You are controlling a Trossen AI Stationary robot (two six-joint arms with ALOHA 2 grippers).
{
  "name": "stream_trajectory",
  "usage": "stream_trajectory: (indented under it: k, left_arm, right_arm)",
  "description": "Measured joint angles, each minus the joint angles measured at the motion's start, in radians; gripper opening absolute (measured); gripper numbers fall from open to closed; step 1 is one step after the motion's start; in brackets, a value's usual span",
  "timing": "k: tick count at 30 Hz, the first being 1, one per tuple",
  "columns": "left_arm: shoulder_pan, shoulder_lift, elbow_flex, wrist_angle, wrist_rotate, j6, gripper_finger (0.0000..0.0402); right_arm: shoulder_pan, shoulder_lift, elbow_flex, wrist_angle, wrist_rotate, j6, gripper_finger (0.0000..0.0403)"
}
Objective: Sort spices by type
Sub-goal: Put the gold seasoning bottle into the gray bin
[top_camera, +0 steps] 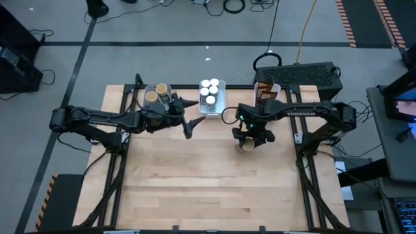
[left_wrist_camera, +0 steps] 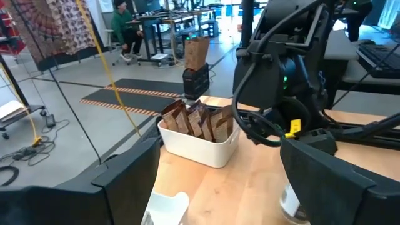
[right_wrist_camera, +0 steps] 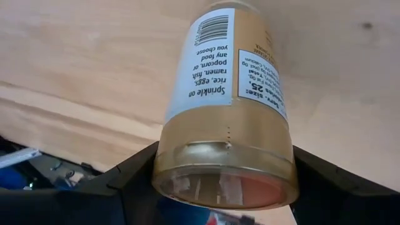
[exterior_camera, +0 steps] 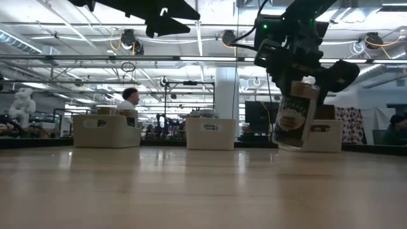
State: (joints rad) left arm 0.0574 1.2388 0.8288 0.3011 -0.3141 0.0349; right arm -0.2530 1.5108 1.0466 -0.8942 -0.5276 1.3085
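Note:
My right gripper (top_camera: 249, 140) is shut on a round tan-topped tub (exterior_camera: 293, 116) with a gold and white label, over the table in front of the right tray. That white tray (left_wrist_camera: 201, 147) holds dark brown crinkled pouches (left_wrist_camera: 199, 120). The middle tray (top_camera: 212, 97) holds white-capped jars (top_camera: 209, 89). The left tray (top_camera: 158, 95) holds tan-topped tubs (top_camera: 156, 92). My left gripper (top_camera: 188, 123) hangs open above the table, just in front of the middle tray, and touches nothing. My right gripper pinches the tub by its tan cap end (right_wrist_camera: 187, 156), one finger (right_wrist_camera: 132, 181) on each side of the round cap. The fingers come from above, pointing down. The tub hangs below them, slightly tilted, its base (exterior_camera: 287, 145) clear of the table.
The three trays stand in a row along the table's far edge. A dark box (top_camera: 305, 75) sits behind the right tray. The near half of the wooden table (top_camera: 208, 188) is bare wood. A person (exterior_camera: 129, 99) sits in the room beyond.

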Motion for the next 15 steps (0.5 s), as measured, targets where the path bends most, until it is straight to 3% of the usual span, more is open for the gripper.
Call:
stream_trajectory:
  k: [15]
  left_arm:
    - [0.000,0.000,0.000,0.004,0.002,-0.002,0.0336]
  right_arm:
    - [0.004,0.000,-0.008,0.071,0.084,-0.001,0.0280]
